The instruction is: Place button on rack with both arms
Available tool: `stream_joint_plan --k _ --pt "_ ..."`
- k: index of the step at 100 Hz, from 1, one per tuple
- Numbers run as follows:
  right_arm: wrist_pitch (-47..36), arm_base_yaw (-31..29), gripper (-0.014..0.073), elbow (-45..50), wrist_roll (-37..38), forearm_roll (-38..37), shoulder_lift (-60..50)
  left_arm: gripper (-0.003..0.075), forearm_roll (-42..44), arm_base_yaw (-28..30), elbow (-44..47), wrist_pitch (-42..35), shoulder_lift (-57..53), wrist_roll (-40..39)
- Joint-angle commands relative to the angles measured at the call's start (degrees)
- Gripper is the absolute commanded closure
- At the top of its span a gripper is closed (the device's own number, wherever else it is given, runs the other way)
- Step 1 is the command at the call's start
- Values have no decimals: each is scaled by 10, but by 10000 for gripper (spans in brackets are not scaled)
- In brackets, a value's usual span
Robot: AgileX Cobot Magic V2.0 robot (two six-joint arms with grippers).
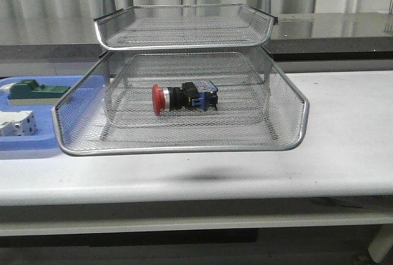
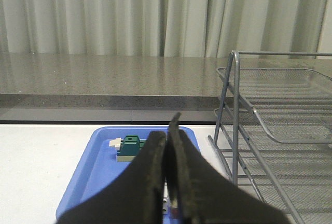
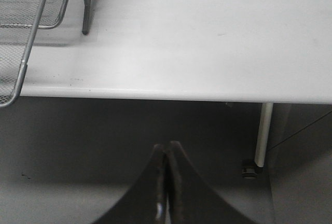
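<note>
On white table [image 1: 344, 148]: red-headed black push-button [image 1: 184, 98] lying sideways in silver wire-mesh rack [image 1: 178, 145], apart from both empty grippers, left [image 2: 167, 182] and right [image 3: 166, 182] pressed together.

White table [image 1: 344, 148] bearing the wire-mesh rack [image 1: 288, 102] and, beside it, blue tray [image 1: 24, 145].

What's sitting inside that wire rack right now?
The button lies on its side in a lower tier of the rack, red head pointing left. The tier above looks empty through its mesh. There is no tier beneath.
</note>
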Motion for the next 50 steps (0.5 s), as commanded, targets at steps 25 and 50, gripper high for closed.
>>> stream_joint_plan --k 25,50 --pt "-67 -3 660 -19 -2 42 12 741 -6 2 -16 -42 5 -6" --pt "-61 9 659 -19 -71 164 121 741 -6 2 -16 -42 5 -6"
